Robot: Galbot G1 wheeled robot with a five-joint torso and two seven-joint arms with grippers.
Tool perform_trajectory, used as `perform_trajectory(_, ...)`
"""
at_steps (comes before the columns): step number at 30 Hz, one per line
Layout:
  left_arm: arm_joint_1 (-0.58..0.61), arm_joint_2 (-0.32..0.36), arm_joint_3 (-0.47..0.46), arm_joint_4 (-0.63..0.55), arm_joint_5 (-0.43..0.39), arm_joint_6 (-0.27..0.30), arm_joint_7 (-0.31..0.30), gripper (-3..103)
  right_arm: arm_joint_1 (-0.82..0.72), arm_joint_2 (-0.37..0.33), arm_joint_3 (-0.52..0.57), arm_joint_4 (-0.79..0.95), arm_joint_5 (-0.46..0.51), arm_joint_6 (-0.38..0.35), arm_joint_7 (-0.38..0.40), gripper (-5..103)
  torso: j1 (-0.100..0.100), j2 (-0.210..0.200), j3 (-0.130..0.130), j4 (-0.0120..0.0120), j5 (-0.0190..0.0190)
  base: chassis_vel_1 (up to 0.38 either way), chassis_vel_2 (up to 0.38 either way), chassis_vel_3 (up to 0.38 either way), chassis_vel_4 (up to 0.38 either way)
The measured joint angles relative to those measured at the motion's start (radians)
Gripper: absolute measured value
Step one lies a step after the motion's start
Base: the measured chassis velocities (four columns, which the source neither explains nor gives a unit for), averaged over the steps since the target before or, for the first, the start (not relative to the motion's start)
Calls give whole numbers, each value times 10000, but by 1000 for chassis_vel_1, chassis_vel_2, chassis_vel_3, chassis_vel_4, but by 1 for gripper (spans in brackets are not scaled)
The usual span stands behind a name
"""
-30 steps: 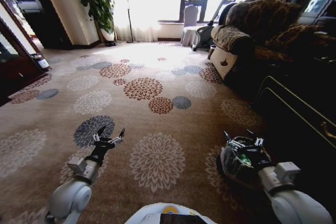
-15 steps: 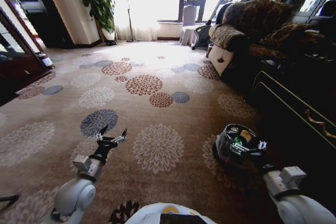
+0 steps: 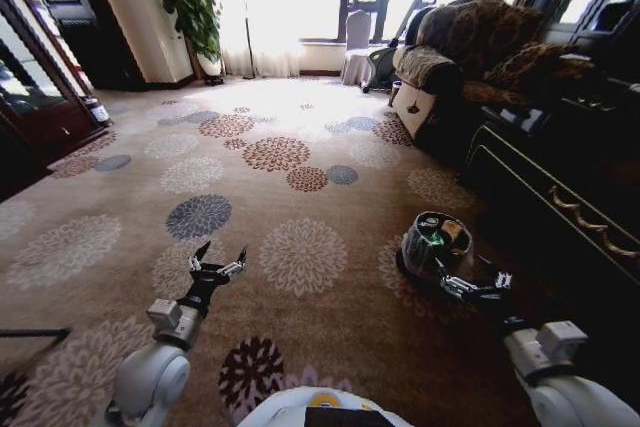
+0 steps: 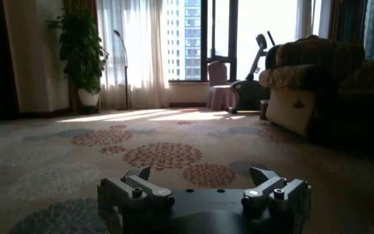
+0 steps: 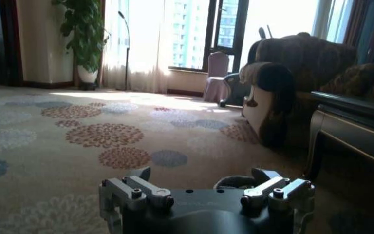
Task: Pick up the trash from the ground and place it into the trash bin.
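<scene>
Trash bin (image 3: 433,244) sits on the carpet (image 3: 300,197) by the dark cabinet (image 3: 560,207), litter inside. Right claw (image 3: 474,285) just beside it, spread open, empty. Left claw (image 3: 217,265) likewise open, empty — well above the carpet. Looks like between drops; next calls for finding more trash.

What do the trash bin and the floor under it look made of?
The trash bin looks like dark hard plastic, lined with a thin, crinkled, translucent grey-white bag. The floor is low-pile matte carpet with a floral medallion pattern.

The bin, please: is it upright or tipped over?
Upright: the bin stands on the carpet with its open mouth facing up, trash inside.
</scene>
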Motion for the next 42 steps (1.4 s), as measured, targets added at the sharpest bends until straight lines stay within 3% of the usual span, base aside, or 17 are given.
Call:
perform_trajectory(10, -290, -49, 518, 83, -112, -250, -307, 100, -45, 115, 137, -429, 2, 563, -73, 100, 1, -1, 5, -1, -1, 48, -47, -52, 47)
perform_trajectory(14, -184, -139, 671, 197, -255, -880, -313, 100, 7, 242, 141, -547, -29, 682, -55, 100, 1, -1, 5, -1, -2, 0, 0, 0, 0)
perform_trajectory(21, -5, -471, 804, -109, -70, -912, -627, 100, 344, 450, -510, 110, 208, 379, 670, 100, 1, 0, 2, -1, -4, 0, 0, 0, 0)
perform_trajectory(25, 638, -636, 174, -438, 429, -751, -107, 100, 491, 630, -963, 232, 133, 355, 817, 100, 1, 0, 2, 0, 0, 0, 0, 0, 0)
perform_trajectory(31, 1989, -768, -451, -481, 645, -1601, 342, 100, 571, 1229, -1342, -472, -295, 1192, 402, 100, 0, 1, 1, 2, -1, 0, 0, 0, 0)
perform_trajectory(36, 1833, -747, -347, -373, 616, -1775, 328, 100, 927, 1746, -1670, -717, -529, 1415, 400, 100, 0, 1, 1, 0, -2, 0, 0, 0, 0)
perform_trajectory(42, 1681, -813, -55, -653, 719, -1613, 238, 100, 648, 1920, -1615, -300, -555, 1107, 215, 100, 0, 2, 1, -1, -3, 0, 0, 0, 0)
